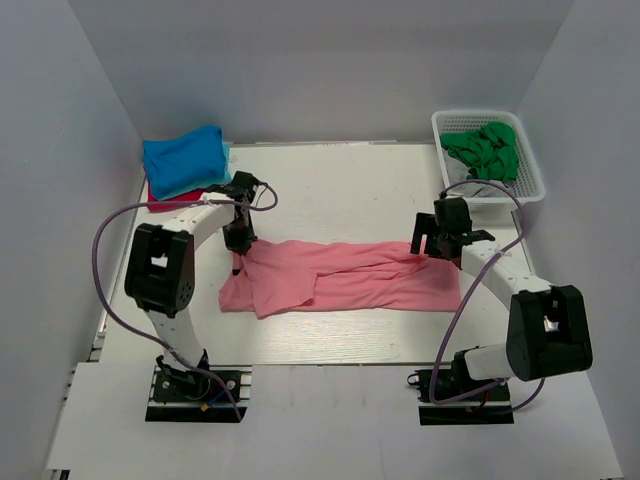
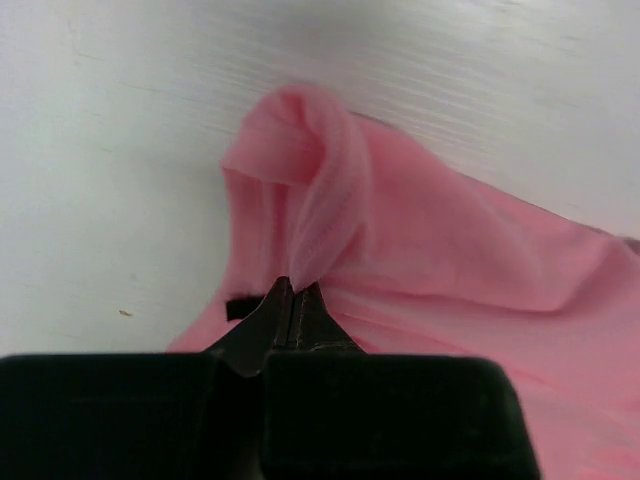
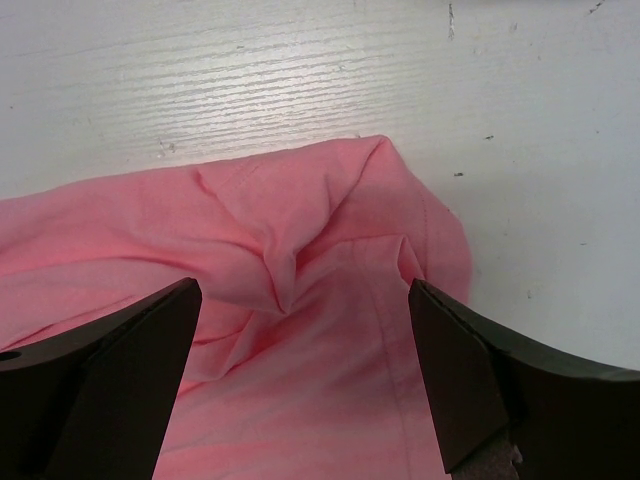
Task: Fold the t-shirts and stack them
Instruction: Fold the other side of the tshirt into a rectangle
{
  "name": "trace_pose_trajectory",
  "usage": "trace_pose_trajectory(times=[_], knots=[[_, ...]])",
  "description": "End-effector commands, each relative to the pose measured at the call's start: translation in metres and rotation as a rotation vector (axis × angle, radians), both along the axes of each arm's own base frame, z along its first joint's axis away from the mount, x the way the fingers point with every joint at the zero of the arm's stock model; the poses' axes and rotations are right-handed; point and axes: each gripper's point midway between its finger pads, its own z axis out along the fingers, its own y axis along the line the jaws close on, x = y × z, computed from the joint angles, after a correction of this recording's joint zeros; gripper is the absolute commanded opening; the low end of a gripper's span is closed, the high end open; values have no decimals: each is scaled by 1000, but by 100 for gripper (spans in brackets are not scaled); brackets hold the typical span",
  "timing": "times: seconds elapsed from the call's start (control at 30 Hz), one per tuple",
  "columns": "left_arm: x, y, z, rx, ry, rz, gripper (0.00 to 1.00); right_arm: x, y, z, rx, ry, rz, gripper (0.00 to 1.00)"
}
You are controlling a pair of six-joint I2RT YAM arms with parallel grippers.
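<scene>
A salmon-pink t-shirt [image 1: 340, 278] lies stretched out in a long band across the middle of the table. My left gripper [image 1: 240, 258] is shut on a pinched fold of the pink t-shirt [image 2: 330, 215] at its left end; a dark neck label [image 2: 240, 309] shows beside the jaws. My right gripper [image 1: 428, 250] is open over the right end, its fingers [image 3: 470, 370] straddling the wrinkled pink cloth [image 3: 300, 290]. A folded bright blue t-shirt [image 1: 185, 158] lies on a teal one, over a red one [image 1: 172, 202], at the back left.
A white basket [image 1: 530, 185] at the back right holds crumpled green cloth [image 1: 485, 150]. Grey walls enclose the table on three sides. Purple cables loop beside both arms.
</scene>
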Motion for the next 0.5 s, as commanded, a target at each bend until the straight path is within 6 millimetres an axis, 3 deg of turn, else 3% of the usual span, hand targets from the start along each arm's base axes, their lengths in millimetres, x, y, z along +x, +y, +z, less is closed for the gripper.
trace_pose_trajectory(times=[0.0, 0.1, 0.13, 0.2, 0.33, 0.4, 0.47], knots=[[6, 28, -2, 101, 11, 56, 2, 12, 3, 8, 18, -32, -14, 90], [12, 46, -11, 154, 38, 131, 47, 16, 1, 9, 13, -40, -33, 90], [22, 47, -7, 149, 24, 143, 77, 19, 2, 13, 11, -48, -33, 90], [30, 47, -1, 154, 10, 146, 99, 21, -1, 13, -4, -49, -41, 90], [53, 40, 25, 121, -63, 149, 99, 29, -1, 19, -11, -53, -49, 90], [59, 39, 43, 113, -90, 150, 99, 31, 6, 18, -2, -42, -3, 90], [60, 28, 48, 102, -95, 125, 99, 32, 13, 19, -2, -42, 41, 90]])
